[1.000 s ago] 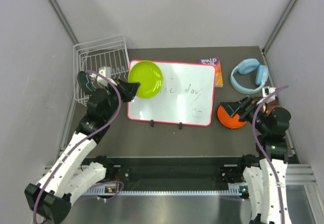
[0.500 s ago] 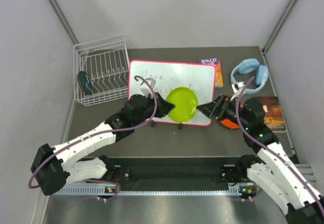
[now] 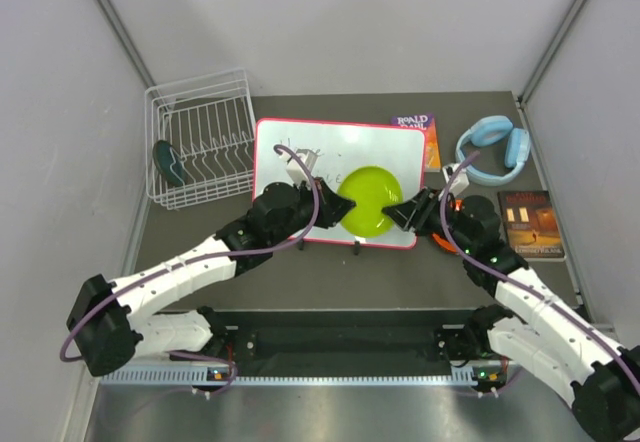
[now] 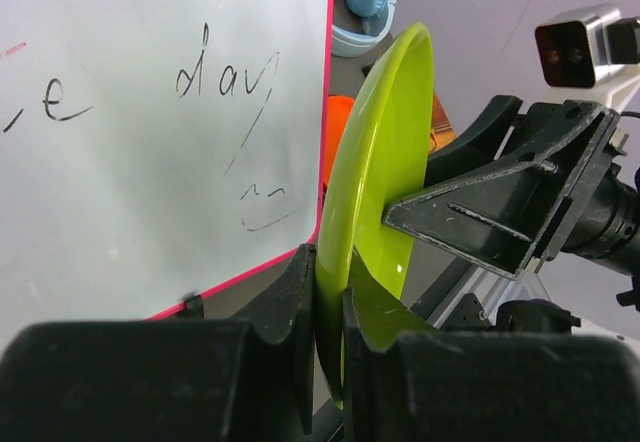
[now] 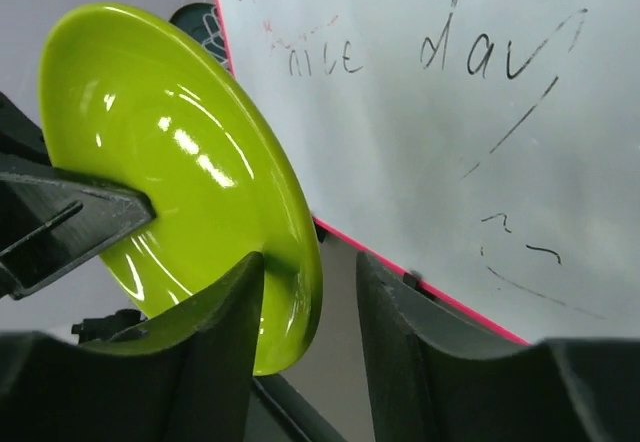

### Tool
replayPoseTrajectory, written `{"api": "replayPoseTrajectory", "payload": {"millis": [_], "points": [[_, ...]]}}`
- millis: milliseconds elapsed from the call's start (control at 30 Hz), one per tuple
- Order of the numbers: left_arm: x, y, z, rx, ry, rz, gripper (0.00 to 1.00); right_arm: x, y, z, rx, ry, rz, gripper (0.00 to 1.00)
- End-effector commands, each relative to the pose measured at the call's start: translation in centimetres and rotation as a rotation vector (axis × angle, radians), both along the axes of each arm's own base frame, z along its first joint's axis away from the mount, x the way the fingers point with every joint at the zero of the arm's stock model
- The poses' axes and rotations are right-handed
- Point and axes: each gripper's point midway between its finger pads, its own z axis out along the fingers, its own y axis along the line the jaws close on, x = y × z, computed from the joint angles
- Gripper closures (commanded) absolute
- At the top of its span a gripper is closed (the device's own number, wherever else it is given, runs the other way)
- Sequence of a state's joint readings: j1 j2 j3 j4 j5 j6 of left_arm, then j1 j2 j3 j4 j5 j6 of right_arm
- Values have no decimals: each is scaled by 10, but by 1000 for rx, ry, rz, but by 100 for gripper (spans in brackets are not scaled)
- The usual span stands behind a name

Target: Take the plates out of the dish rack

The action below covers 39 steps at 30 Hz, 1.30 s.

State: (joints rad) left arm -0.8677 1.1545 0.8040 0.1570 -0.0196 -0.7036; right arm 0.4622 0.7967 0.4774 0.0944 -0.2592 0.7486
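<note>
The lime-yellow plate [image 3: 368, 200] is held roughly flat above the whiteboard's right half. My left gripper [image 3: 335, 210] is shut on its left rim; both fingers pinch the rim [image 4: 330, 262]. My right gripper [image 3: 402, 212] straddles the opposite rim [image 5: 310, 262]. One of its fingers touches the plate's face [image 5: 170, 152], and the other stands a gap away. A dark plate [image 3: 168, 162] stands in the left end of the white wire dish rack [image 3: 200, 112]. A sliver of the orange plate [image 4: 338, 132] shows past the whiteboard's edge.
The pink-framed whiteboard [image 3: 300, 162] lies under the plate, with the rack to its left. Light blue headphones [image 3: 493, 147] lie at the back right. A Roald Dahl book [image 3: 420, 127] lies behind the whiteboard, and a dark book [image 3: 532, 224] lies at the right.
My left arm carried the lime-yellow plate from beside the rack rightwards across the whiteboard. My right arm swung left from the orange plate, and its jaws have narrowed around the lime-yellow plate's rim.
</note>
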Motion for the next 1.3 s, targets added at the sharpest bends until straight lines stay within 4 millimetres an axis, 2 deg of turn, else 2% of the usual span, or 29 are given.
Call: {"api": "replayPoseTrajectory", "payload": {"millis": [0,33,67,100,267,300,367,400,433,467,500,533,567,600,633,667,733,767,833,967,1000,1033,1067,1100,1133,1167,1200,1233,1267], "points": [[1,-10,43,-118,-85,-20,100,-6,10,48,127,-189,52,70],[-5,-15,45,-134,-86,-62,100,-9,11,48,140,-199,70,79],[-5,-16,44,-137,-83,-68,100,-15,14,58,171,-233,102,92],[-5,-18,39,-135,-70,-73,100,-16,15,59,176,-239,107,98],[-7,-21,35,-139,-66,-85,100,-19,9,60,170,-246,85,100],[-6,-20,34,-132,-70,-85,91,-19,5,53,147,-221,66,100],[-4,-17,29,-103,-66,-66,72,-12,-14,61,111,-248,-42,100],[-2,-15,28,-76,-84,-58,49,-11,-23,59,85,-237,-83,100],[0,-11,27,-55,-92,-43,43,-9,-38,55,43,-199,-142,100],[5,-5,26,-32,-106,-3,37,-8,-56,59,9,-216,-222,100],[13,7,24,24,-139,53,31,-9,-69,60,-16,-213,-271,100],[17,15,24,57,-160,89,21,-11,-89,56,-69,-167,-345,100],[21,24,24,93,-176,125,17,-12,-112,62,-106,-185,-445,100],[30,42,28,163,-228,206,16,-13,-126,62,-138,-177,-501,100],[34,52,29,207,-246,241,13,-16,-143,71,-162,-177,-571,100],[39,63,32,243,-265,291,11,-21,-162,62,-227,-138,-646,100],[49,92,41,342,-313,413,6,-24,-190,63,-288,-113,-773,100],[51,100,44,368,-325,447,5,-25,-196,51,-338,-67,-796,100],[56,120,51,421,-357,528,1,-24,-207,43,-379,-26,-850,100],[61,143,40,491,-339,567,1,-9,-215,15,-418,60,-885,100],[62,146,39,476,-326,568,1,-6,-223,4,-428,90,-909,100],[69,157,35,478,-303,592,1,-2,-219,-3,-419,110,-872,100],[69,155,32,464,-289,556,1,2,-221,-14,-431,143,-855,100],[71,159,28,445,-267,560,1,7,-240,-22,-416,158,-910,100],[77,171,25,436,-249,582,1,11,-235,-29,-386,167,-861,100],[76,171,22,411,-241,563,1,14,-239,-36,-381,177,-850,100],[77,174,22,406,-239,567,1,15,-252,-43,-368,185,-882,100],[79,179,21,405,-236,581,1,18,-246,-46,-344,185,-823,100],[79,183,20,411,-236,589,1,19,-248,-48,-333,186,-820,100]]}}
